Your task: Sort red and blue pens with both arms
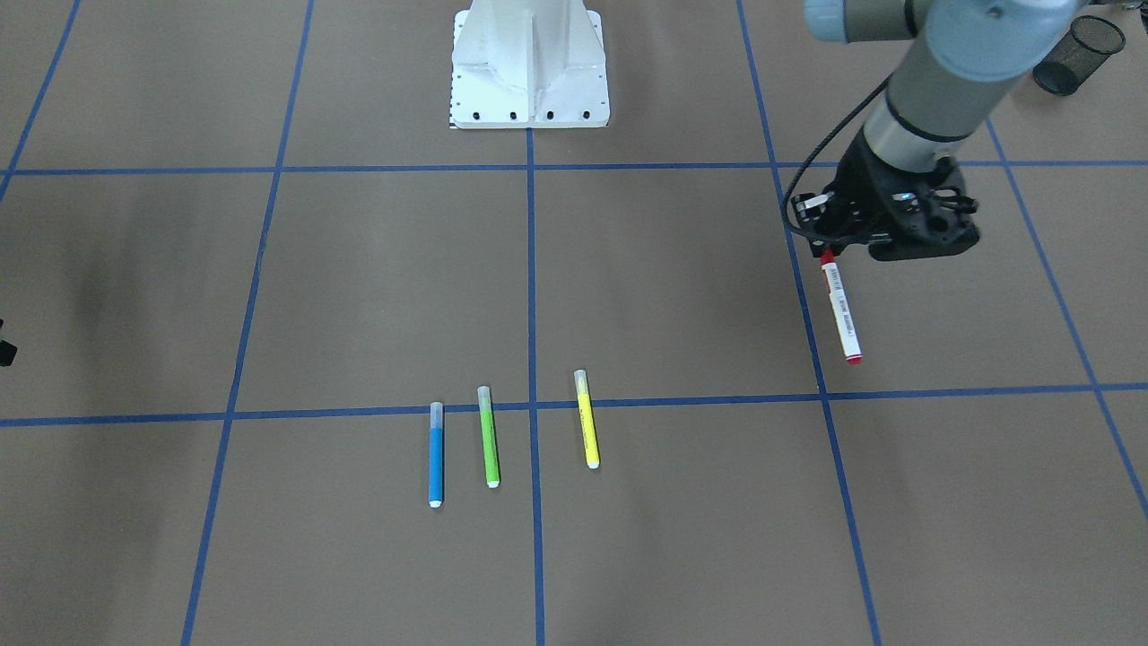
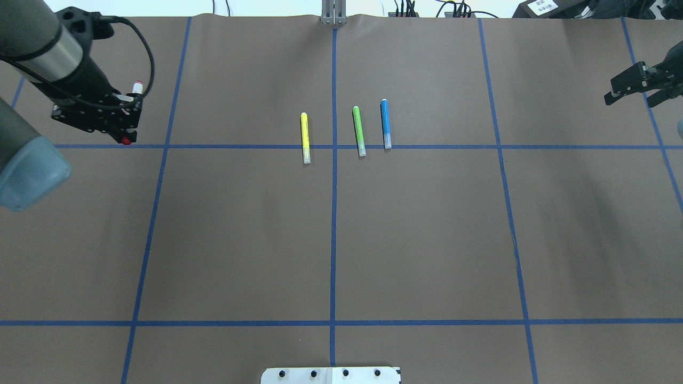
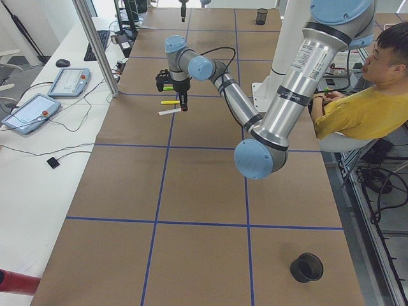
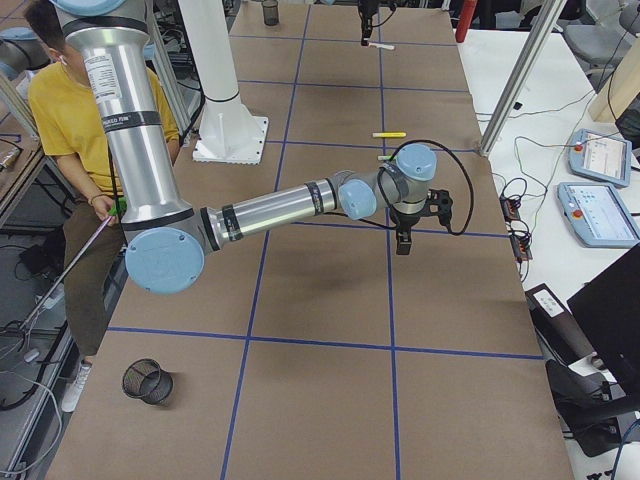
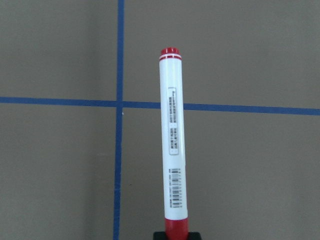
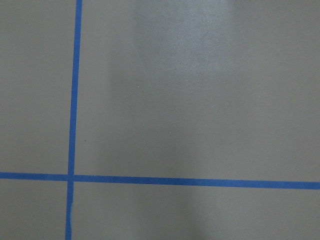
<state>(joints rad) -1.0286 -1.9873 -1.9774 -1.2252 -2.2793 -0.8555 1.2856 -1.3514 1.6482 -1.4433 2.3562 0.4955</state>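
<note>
My left gripper is shut on the capped end of the red pen, a white barrel with red ends that sticks out away from the robot's base. In the left wrist view the red pen runs up from the fingers over a blue tape line. The blue pen lies on the brown paper near the middle, also seen from overhead. My right gripper hovers at the table's far right, open and empty, well away from the blue pen.
A green marker and a yellow marker lie beside the blue pen. Black mesh cups sit at the table's ends. A seated person is by the robot's white base. Blue tape lines grid the paper.
</note>
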